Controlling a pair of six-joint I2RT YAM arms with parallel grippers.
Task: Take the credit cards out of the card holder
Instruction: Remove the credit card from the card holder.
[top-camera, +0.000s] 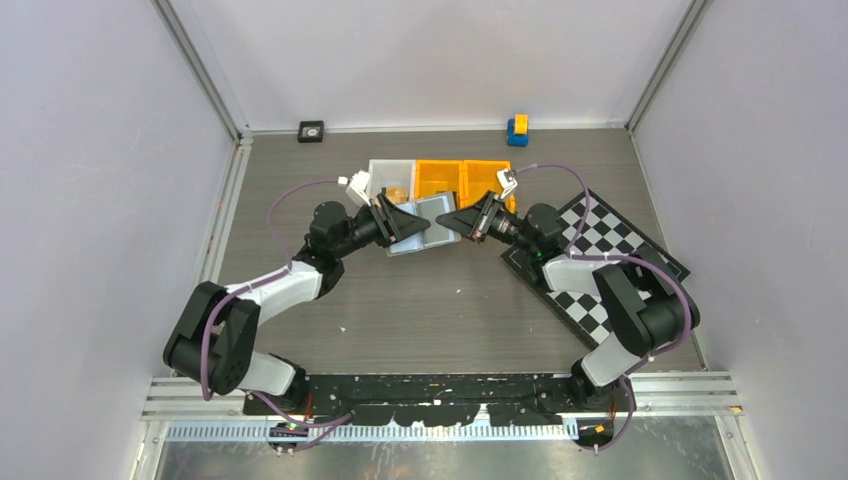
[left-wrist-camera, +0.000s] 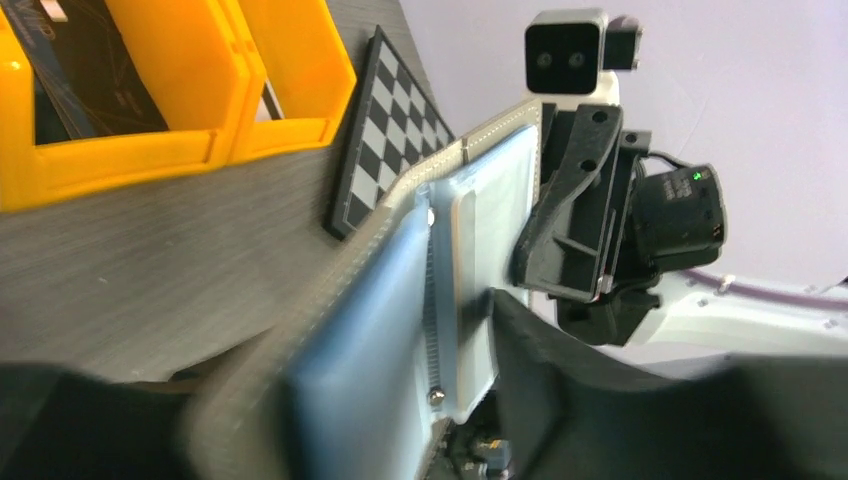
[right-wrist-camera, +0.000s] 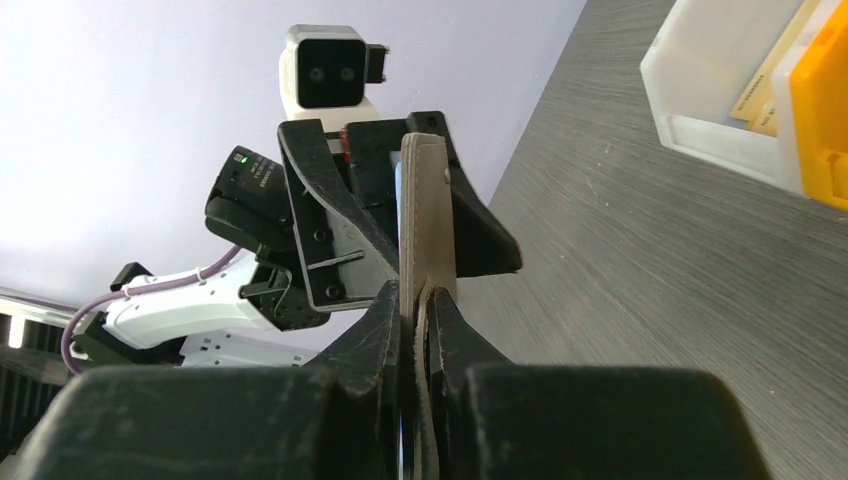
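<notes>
The grey card holder (top-camera: 430, 214) hangs above the table between both grippers, in front of the bins. My right gripper (top-camera: 457, 222) is shut on its thin right edge (right-wrist-camera: 425, 200), fingers (right-wrist-camera: 375, 330) pressed flat on the flap. My left gripper (top-camera: 410, 228) straddles the other side. In the left wrist view, the card holder's blue-grey inner pockets (left-wrist-camera: 370, 330) face one dark finger (left-wrist-camera: 560, 380) that touches a pale credit card (left-wrist-camera: 465, 270) in a pocket. The other finger is blurred behind the grey outer side. A black card (left-wrist-camera: 85, 85) lies in an orange bin, an orange one (right-wrist-camera: 768, 92) in the white bin.
A white bin (top-camera: 385, 176) and two orange bins (top-camera: 465, 178) stand in a row just behind the grippers. A checkerboard mat (top-camera: 600, 262) lies under the right arm. A blue and yellow block (top-camera: 517, 130) and a small black square (top-camera: 311, 131) sit at the back wall.
</notes>
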